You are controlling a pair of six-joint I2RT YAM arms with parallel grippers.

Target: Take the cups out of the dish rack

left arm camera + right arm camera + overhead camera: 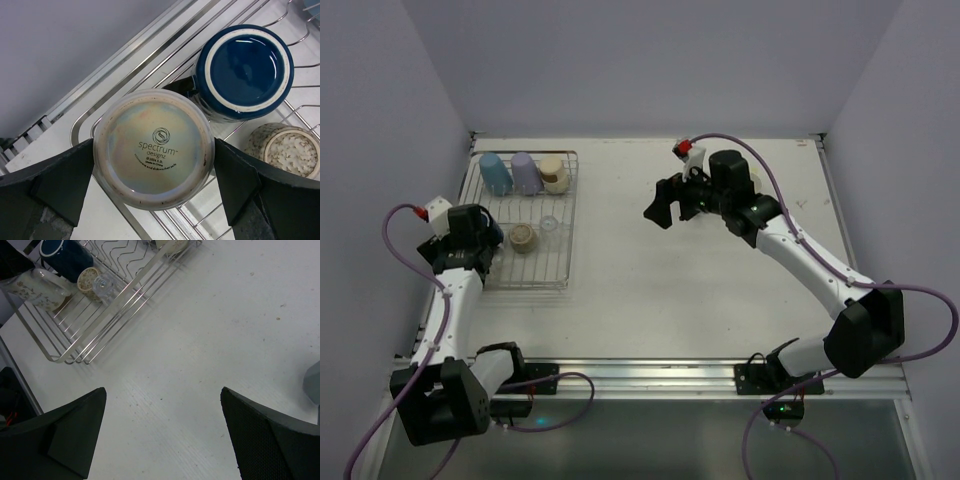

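Observation:
The silver wire dish rack (pixel 565 215) stands at the back left. In it are a light blue cup (pixel 495 173), a lavender cup (pixel 525 172), a cream cup (pixel 555 174), a speckled beige cup (pixel 523 237) and a tiny clear glass (pixel 550 224). My left gripper (pixel 154 192) is open, one jaw on each side of an upturned pale cup (pixel 154 147) at the rack's (pixel 76 131) near left corner. I cannot tell whether the jaws touch it. An upturned navy mug (pixel 242 70) sits just behind it. My right gripper (pixel 162 432) hangs open over bare table, right of the rack (pixel 100 335).
The left arm (pixel 445 310) runs along the table's left edge. Purple walls close in the back and both sides. A grey rounded thing (pixel 312 382) shows partly at the right edge of the right wrist view. A metal rail (pixel 650 375) runs along the near edge.

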